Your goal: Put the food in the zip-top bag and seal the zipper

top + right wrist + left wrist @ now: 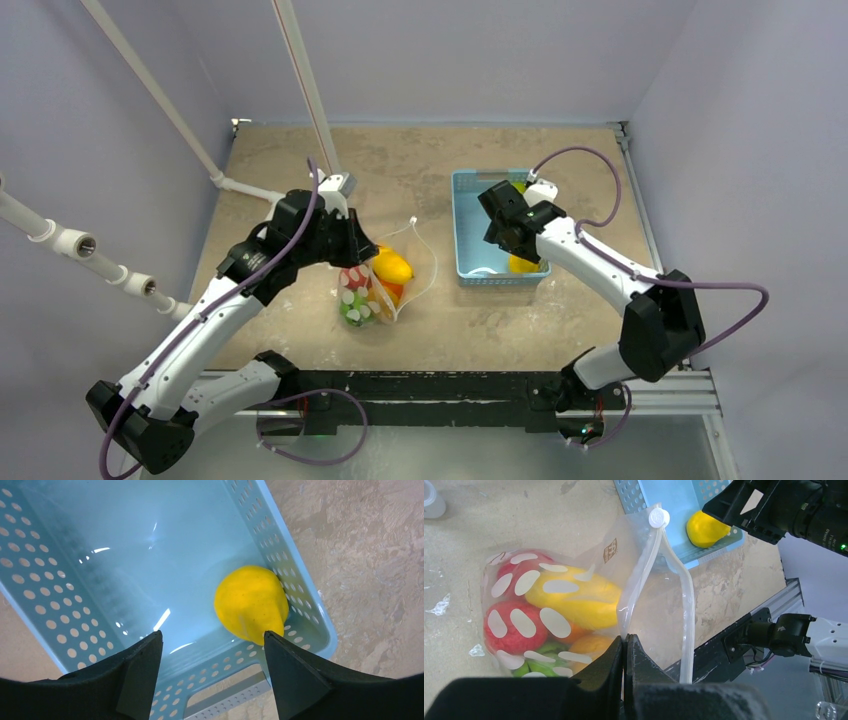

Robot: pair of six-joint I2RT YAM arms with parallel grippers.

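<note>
The left arm (200, 335) and the right arm (585, 258) look like twins: smooth white links joined by chunky black joint housings. A thin purple cable (580, 149) trails along each one. The fingers (295, 675) are matte black, flat-faced wedges, and a small green light (843, 546) glows on the right wrist's black casing.

Over the basket (45, 575) my right gripper (210, 645) has room: most of its floor lies open, with a yellow fruit (250, 602) in its near right corner. Left of the basket, the bag (372, 290) and my left arm (290, 240) block the way.
</note>
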